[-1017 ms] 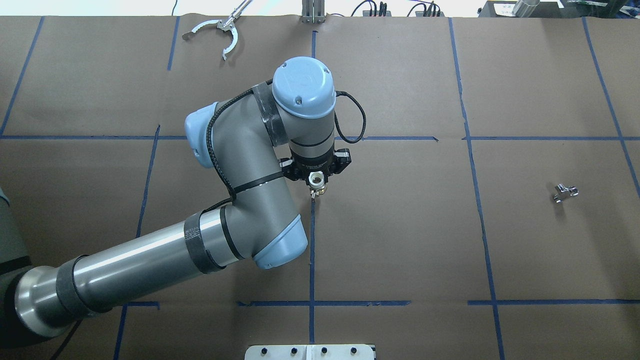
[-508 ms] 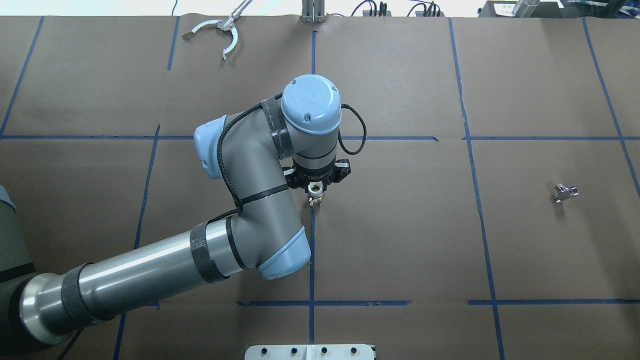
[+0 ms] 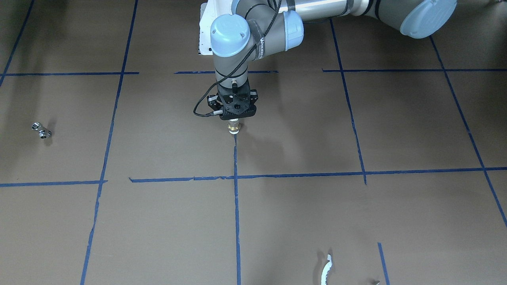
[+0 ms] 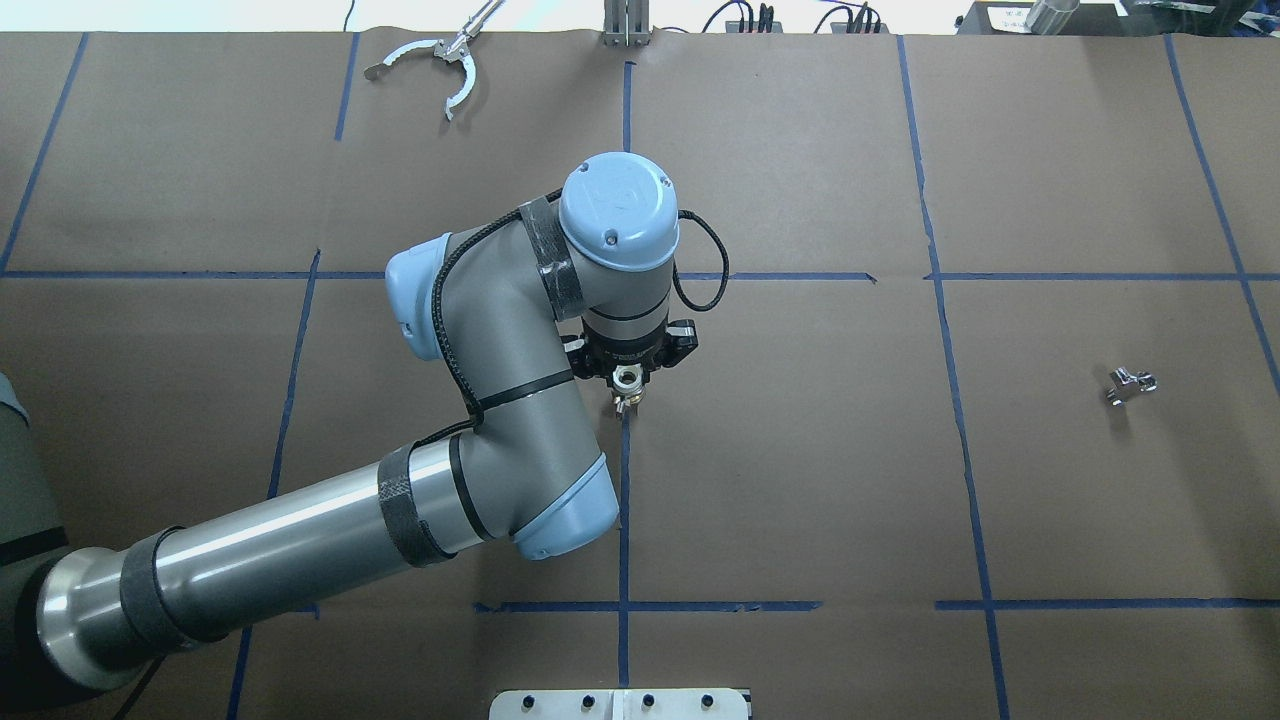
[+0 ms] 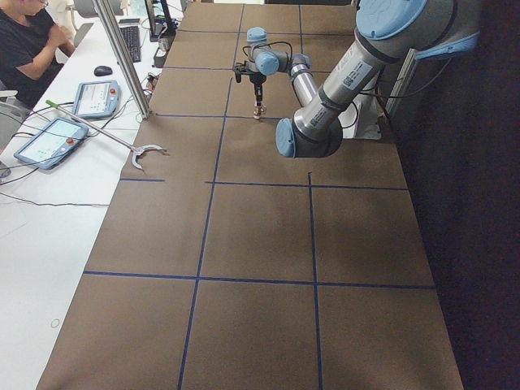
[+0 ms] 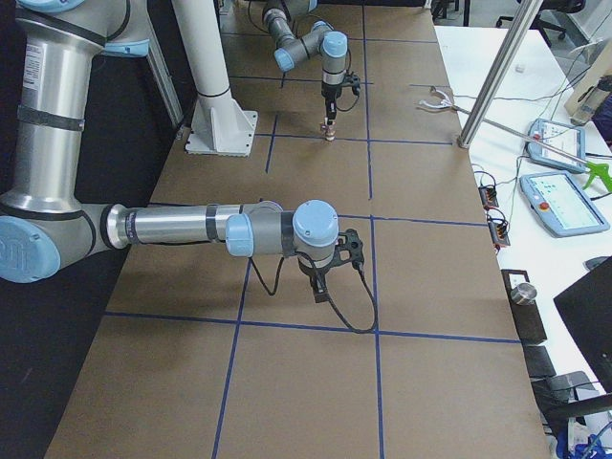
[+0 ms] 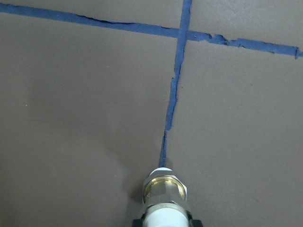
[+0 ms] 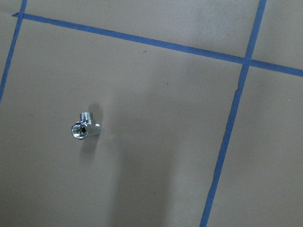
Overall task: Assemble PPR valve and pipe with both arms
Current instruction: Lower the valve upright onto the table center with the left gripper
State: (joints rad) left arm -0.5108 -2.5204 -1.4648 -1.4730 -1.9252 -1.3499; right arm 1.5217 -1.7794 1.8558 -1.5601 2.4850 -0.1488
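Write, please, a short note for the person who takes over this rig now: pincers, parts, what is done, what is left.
Left pincer: shut on the pipe piece, white with a brass end, held upright over the middle tape line.
Right pincer: seen only from the side; open or shut, I cannot tell.
Valve: lies alone on the table, on the robot's right side, not grasped.
Done: pipe piece is in hand.
To do: take the valve, bring both parts together, join them.

Pipe (image 3: 234, 127) upright in left gripper (image 3: 234, 119); chrome valve (image 3: 41, 131) apart.
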